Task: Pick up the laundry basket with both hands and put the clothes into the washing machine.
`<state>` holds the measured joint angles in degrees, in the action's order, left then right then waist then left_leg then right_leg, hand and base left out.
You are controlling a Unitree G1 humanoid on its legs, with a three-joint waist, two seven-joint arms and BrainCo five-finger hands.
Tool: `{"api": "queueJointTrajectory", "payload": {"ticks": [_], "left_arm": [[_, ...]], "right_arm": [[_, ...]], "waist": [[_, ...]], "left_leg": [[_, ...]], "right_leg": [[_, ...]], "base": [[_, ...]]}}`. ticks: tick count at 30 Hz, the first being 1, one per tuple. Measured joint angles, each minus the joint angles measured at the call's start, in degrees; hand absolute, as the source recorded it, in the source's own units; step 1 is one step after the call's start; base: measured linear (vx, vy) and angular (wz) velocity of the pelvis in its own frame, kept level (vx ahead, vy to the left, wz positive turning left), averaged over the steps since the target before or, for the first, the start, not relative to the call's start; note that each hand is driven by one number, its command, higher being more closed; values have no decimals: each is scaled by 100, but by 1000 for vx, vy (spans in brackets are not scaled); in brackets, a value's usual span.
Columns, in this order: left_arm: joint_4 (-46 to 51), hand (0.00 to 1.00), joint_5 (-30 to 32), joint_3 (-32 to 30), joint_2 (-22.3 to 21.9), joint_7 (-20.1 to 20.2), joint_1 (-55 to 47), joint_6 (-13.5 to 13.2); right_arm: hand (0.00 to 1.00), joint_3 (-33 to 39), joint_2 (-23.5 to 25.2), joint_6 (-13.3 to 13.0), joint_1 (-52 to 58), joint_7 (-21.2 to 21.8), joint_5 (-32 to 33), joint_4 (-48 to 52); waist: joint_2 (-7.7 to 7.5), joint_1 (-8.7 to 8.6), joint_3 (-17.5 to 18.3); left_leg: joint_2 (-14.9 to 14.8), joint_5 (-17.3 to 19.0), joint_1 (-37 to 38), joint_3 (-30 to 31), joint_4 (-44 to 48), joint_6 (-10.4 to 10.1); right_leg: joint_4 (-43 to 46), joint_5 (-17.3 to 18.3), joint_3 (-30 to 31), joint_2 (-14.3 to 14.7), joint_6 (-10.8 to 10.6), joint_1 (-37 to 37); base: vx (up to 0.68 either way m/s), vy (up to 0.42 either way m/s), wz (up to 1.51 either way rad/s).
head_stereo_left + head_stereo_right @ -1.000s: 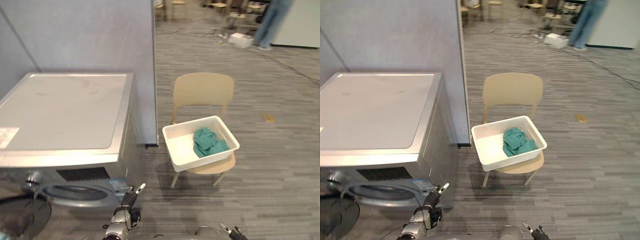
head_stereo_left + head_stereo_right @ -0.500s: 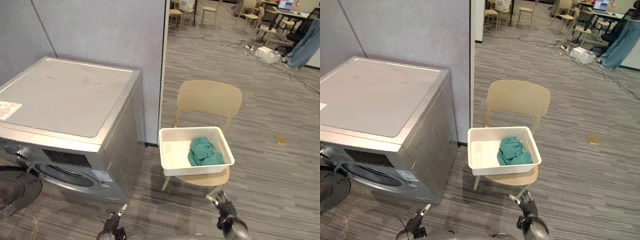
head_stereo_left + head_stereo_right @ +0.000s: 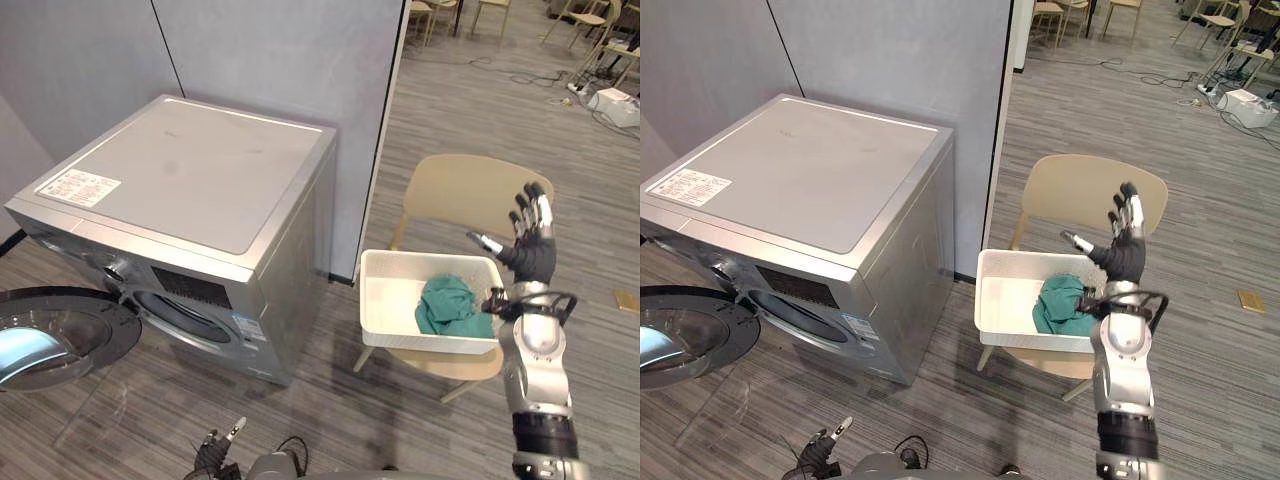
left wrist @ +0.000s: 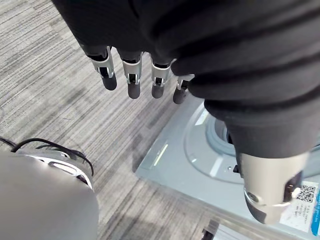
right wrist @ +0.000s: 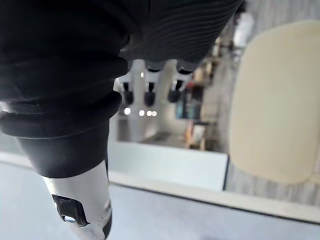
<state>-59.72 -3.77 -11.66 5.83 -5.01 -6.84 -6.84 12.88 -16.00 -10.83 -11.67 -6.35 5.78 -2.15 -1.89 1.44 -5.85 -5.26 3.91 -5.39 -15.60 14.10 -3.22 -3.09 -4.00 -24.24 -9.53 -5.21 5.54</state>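
White laundry basket on the seat of a tan chair, touched by neither hand. Inside it, green clothes bunched against the end on the robot's right; the rest of the basket's bottom bare.

Above that same end of the basket and in front of the chair's backrest, right hand up in the air. Fingers straight and spread, thumb out to the side, nothing in its grasp.

Low at the near edge of the head views, left hand, well apart from the basket, over the grey striped floor. In its own wrist view, fingers straight and hanging down, empty.

Just beside the chair on the left, silver washing machine with a flat top and a white label near one corner. Round door swung wide open, low at the machine's front. Behind the machine, grey partition wall, its end close to the chair.

Farther back on the right, white box on the floor. Right of the chair, small tan object lying flat on the floor.
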Motion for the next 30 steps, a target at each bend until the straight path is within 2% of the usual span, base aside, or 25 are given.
{"api": "queueJointTrajectory", "payload": {"ticks": [3, 4, 6, 9, 10, 13, 15, 18, 24, 28, 30], "left_arm": [[132, 0, -44, 49, -19, 3, 64, -11], [141, 0, -82, 91, -17, 4, 110, -13], [358, 0, -245, 355, -25, 5, 225, -59], [619, 0, -433, 619, 2, -2, 227, -139], [754, 0, -541, 727, 14, -3, 247, -172], [865, 0, -707, 772, 15, -10, 342, -257], [988, 0, -809, 841, 34, -9, 357, -265], [1039, 0, -918, 974, 93, -14, 391, -301], [1076, 0, -1150, 1104, 107, -38, 422, -301], [1136, 0, -1156, 1159, 116, -46, 594, -286], [1461, 0, -1212, 1327, 95, -62, 660, -300]], "right_arm": [[0, -502, -987, 166, -987, 165, -133, -1246], [0, -601, -1154, 232, -1179, 167, -137, -1487], [0, -741, -1631, 285, -1815, 237, -133, -2353], [0, -971, -2061, 448, -2325, 290, -134, -2998], [0, -1112, -2293, 483, -2631, 299, -132, -3332], [0, -1271, -2732, 510, -3045, 303, -134, -3752], [0, -1356, -2850, 521, -3368, 348, -188, -4119], [0, -1518, -3056, 623, -3831, 390, -254, -4705], [0, -1702, -3299, 733, -4327, 405, -778, -5488], [0, -1839, -3338, 745, -4512, 407, -873, -5823], [0, -1859, -3339, 770, -4512, 407, -873, -6008]], "waist": [[36, 20, -159], [50, 43, -233], [156, 105, -578], [228, 123, -841], [252, 116, -1057], [338, 108, -1367], [354, 109, -1581], [465, 112, -1854], [603, 130, -2063], [669, 130, -2136], [711, 223, -2210]], "left_leg": [[13, -17, -385, -12, 119, 70], [4, -18, -459, -11, 158, 72], [-56, 1, -770, 30, 347, 105], [-69, -41, -1066, 82, 438, 179], [-79, -46, -1184, 82, 487, 192], [-126, -32, -1561, 60, 656, 219], [-175, -33, -1713, 11, 733, 246], [-214, -42, -1922, -30, 794, 265], [-288, -102, -2248, -114, 811, 350], [-312, -119, -2454, -214, 816, 374], [-350, -119, -2553, -287, 836, 374]], "right_leg": [[9, -115, -13, -36, -16, -317], [16, -129, -11, -34, -7, -378], [138, -143, -49, -23, 6, -627], [251, -160, -85, -30, 14, -920], [330, -160, -74, -43, 14, -1071], [489, -181, -35, -59, 31, -1429], [553, -202, 35, -54, 51, -1617], [650, -214, 99, -53, 68, -1876], [798, -227, 171, -29, 89, -2319], [898, -234, 262, -47, 98, -2627], [995, -234, 299, -49, 98, -2810]], "base": [[-6, 67, -2], [-89, 69, 0], [-141, 63, 9], [-110, 47, 10], [-134, 47, -3], [-108, 52, -6], [-79, 50, -17], [-60, 26, -12], [-34, 0, -9], [-27, 3, -14], [-25, -5, -15]]}}
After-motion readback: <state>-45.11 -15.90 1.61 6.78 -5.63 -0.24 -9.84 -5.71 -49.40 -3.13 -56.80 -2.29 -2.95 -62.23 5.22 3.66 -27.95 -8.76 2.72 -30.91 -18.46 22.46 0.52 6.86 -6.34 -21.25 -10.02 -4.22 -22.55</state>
